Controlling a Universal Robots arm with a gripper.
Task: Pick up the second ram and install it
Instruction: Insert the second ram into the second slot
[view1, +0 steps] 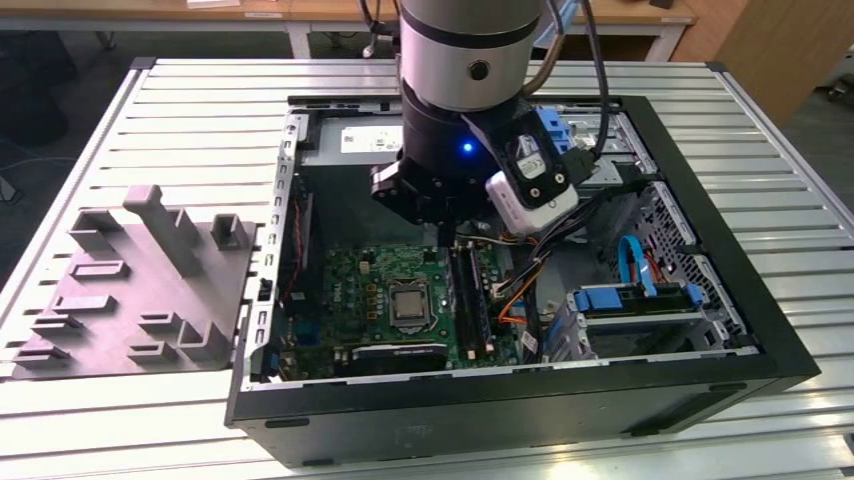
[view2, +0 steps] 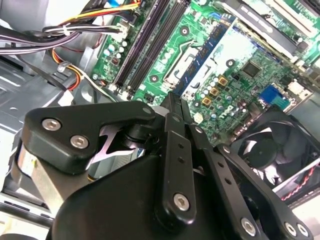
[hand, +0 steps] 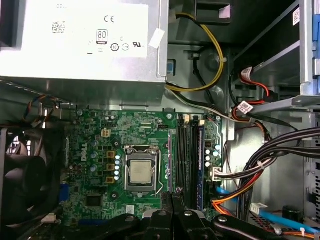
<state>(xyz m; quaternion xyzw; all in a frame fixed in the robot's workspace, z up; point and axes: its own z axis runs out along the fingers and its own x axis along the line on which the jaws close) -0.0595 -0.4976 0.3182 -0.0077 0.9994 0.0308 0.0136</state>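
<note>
Both wrist views showed me the gripper clenched above the memory slots. The exterior view added a grey fixture.

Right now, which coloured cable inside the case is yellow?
The yellow cable looping right beside the grey power supply; the orange cables and the blue cable lie farther from it.
</note>
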